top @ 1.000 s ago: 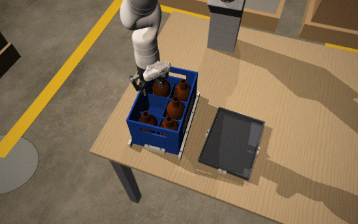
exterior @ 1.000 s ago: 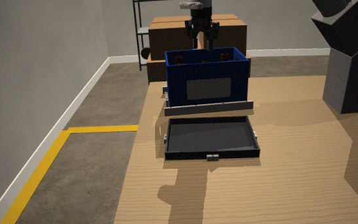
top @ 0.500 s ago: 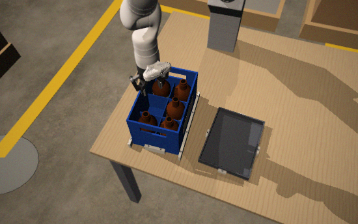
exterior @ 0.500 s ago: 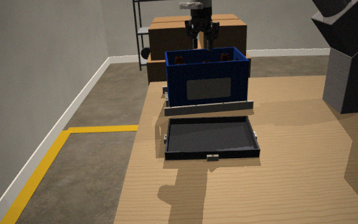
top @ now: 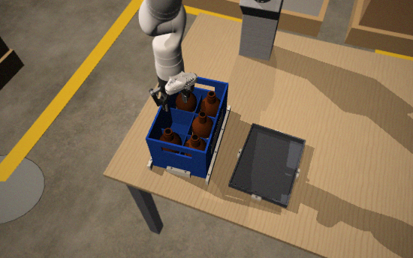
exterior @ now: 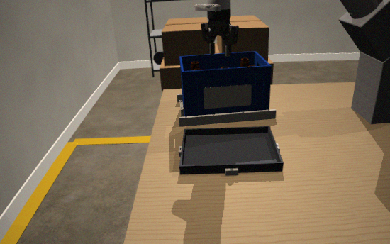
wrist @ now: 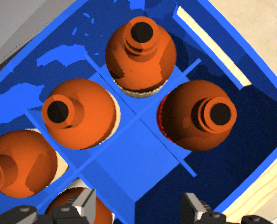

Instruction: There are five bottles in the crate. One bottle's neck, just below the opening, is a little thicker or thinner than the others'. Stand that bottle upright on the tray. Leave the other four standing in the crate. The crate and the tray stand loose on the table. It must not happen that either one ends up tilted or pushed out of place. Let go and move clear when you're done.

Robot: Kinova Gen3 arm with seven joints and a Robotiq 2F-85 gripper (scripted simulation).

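Note:
The blue crate (top: 180, 159) (exterior: 191, 92) (wrist: 259, 52) holds five upright brown bottles. In the top view, the right row has a far bottle (top: 210, 106) (wrist: 26, 167), a middle bottle (top: 202, 128) (wrist: 84, 117) and a near bottle (top: 195, 143) (wrist: 140, 67); the left row has a far bottle (top: 186, 106) and a near bottle (top: 170, 139) (wrist: 189, 115). The left middle compartment is empty. I cannot tell which neck differs. My gripper (top: 176, 105) (exterior: 220, 54) (wrist: 138, 205) is partly open and empty, above the left row towards its far end. The dark tray (top: 296, 167) (exterior: 231, 167) is empty.
Light rails and small blocks (top: 178, 171) (exterior: 227, 118) stand around the crate's base. A small block (top: 256, 197) (exterior: 231, 172) touches the tray's side. A grey pedestal (top: 258, 37) (exterior: 374, 86) stands on the table (top: 338, 139) (exterior: 315, 198). The crate is near the table's left edge.

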